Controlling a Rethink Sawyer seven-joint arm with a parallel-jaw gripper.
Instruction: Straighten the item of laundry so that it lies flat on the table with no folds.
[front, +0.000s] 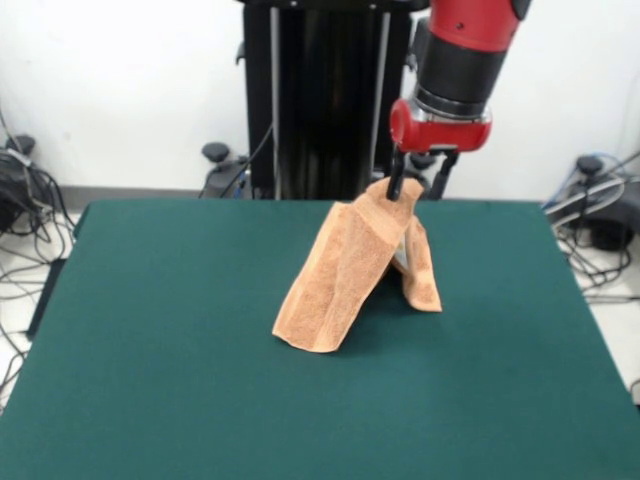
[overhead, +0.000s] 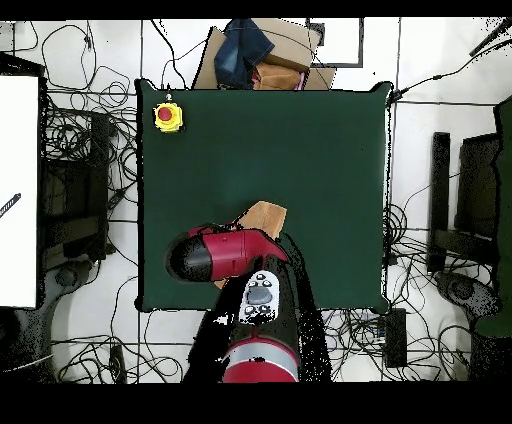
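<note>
The orange-tan towel (front: 345, 275) hangs from my gripper (front: 412, 186) in the front view, pinched at its top corner. It drapes down in two folded flaps whose lower ends rest on the green table (front: 180, 350). My gripper is shut on the towel's top, held above the table's far middle part. In the overhead view the red arm (overhead: 225, 255) covers most of the towel (overhead: 262, 216); only a tan piece shows past the arm, and the gripper itself is hidden under the arm.
A yellow box with a red button (overhead: 168, 117) sits at one table corner in the overhead view. Cardboard and dark cloth (overhead: 255, 50) lie beyond the table's edge. Cables (front: 25, 215) cover the floor around the table. The black pedestal (front: 325, 100) stands behind.
</note>
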